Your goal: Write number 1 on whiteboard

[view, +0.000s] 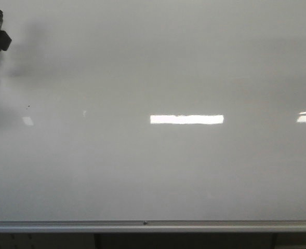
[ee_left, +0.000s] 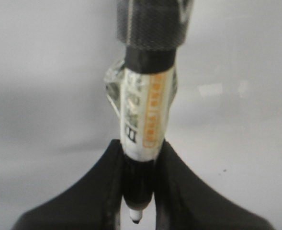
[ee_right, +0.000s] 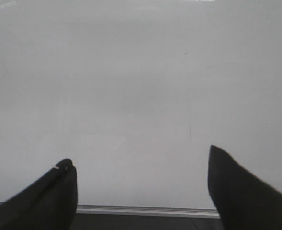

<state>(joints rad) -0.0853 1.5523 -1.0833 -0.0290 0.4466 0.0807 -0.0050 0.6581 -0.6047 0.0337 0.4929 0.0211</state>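
I have the whiteboard (view: pixel 194 62) filling nearly the whole front view, glossy grey-white, with its silver rail (view: pixel 204 226) along the near edge and bright rectangular reflections (view: pixel 186 119) across the middle.

My left gripper (ee_left: pixel 138 191) sits at the far left edge of the board in the front view (only a dark part of it shows there). On its wrist camera I see both black fingers (ee_left: pixel 97 187) clamped against a marker (ee_left: pixel 145 120), white-labelled with orange print, black-capped at the near end, its tip pointing away from the camera between the fingers. The board lies behind it, and I cannot tell whether the tip touches anything.

My right gripper (ee_right: pixel 141 167) has its fingers spread wide with nothing between them; the board stretches ahead of them and the rail runs just beneath the fingertips.

A tiny dark speck (view: pixel 28 107) sits on the board near the left gripper. I can make out no marker stroke for the number 1 on the board.
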